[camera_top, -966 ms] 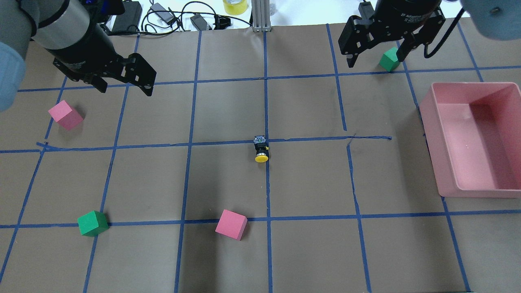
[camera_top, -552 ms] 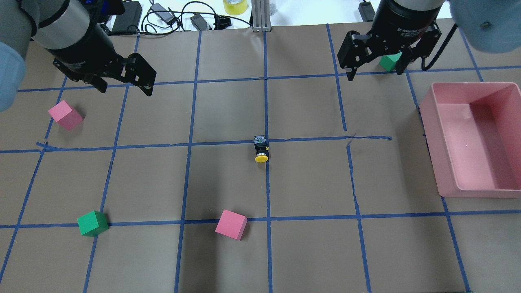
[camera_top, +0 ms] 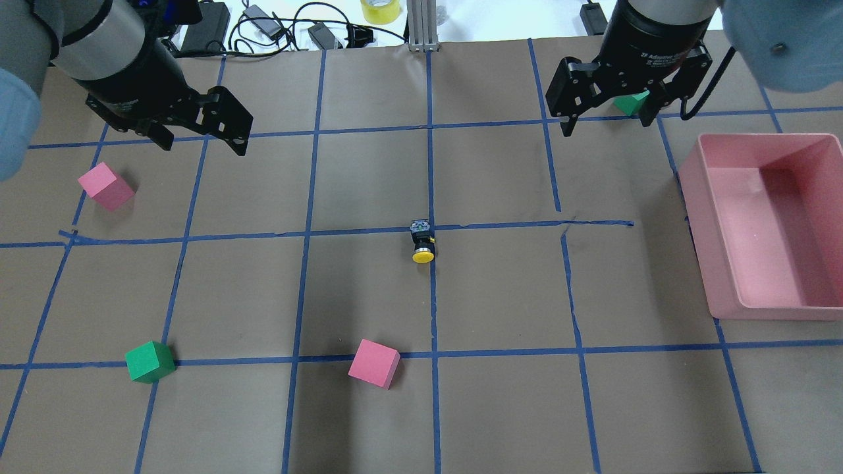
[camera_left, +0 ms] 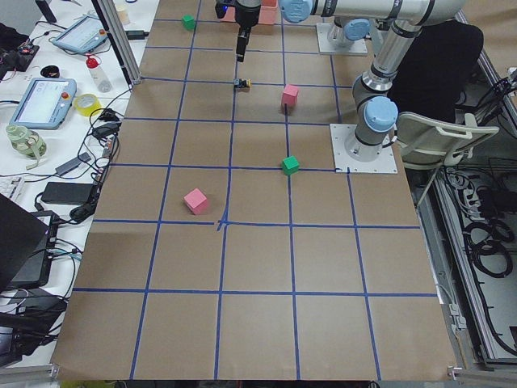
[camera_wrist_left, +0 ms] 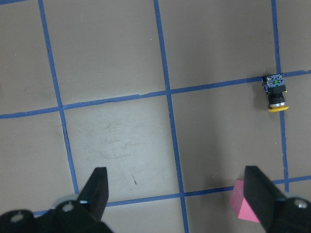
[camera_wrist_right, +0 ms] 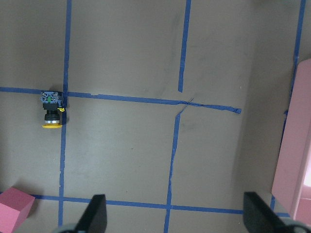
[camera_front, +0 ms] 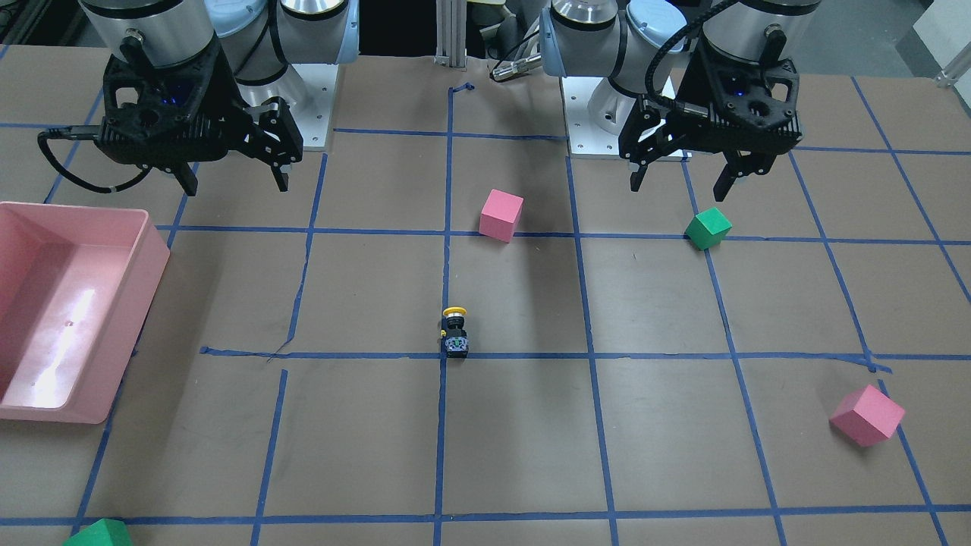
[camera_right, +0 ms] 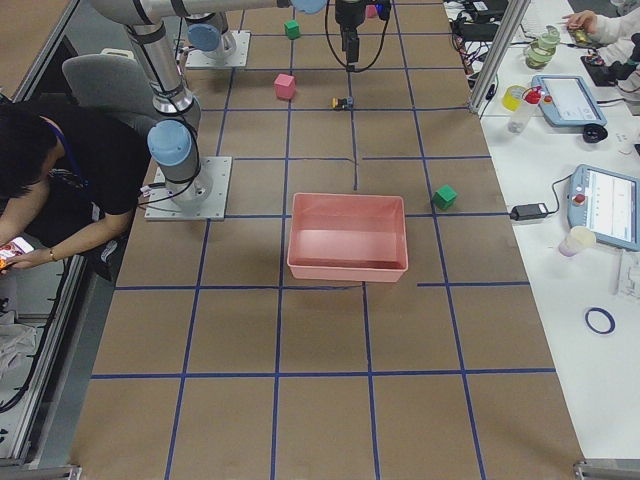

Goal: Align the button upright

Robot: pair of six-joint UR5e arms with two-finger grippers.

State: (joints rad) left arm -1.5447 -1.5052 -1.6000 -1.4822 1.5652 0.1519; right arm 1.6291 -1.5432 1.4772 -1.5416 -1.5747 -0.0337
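Note:
The button [camera_top: 423,242] lies on its side on the brown paper near the table's middle, on a blue tape line. Its yellow cap points toward the robot and its base block away. It also shows in the front view [camera_front: 455,334], the left wrist view [camera_wrist_left: 275,92] and the right wrist view [camera_wrist_right: 51,110]. My left gripper [camera_top: 201,141] is open and empty, high over the far left. My right gripper [camera_top: 606,124] is open and empty, high over the far right. Both are well away from the button.
A pink bin [camera_top: 701,224] stands at the right edge. Pink cubes lie at the far left [camera_top: 105,185] and near centre [camera_top: 374,363]. One green cube [camera_top: 150,361] lies at the near left, another [camera_top: 631,102] at the far right. Cables lie past the far edge.
My right gripper has shifted a little toward the robot, now partly covering the far green cube. The left gripper and the button have not moved.

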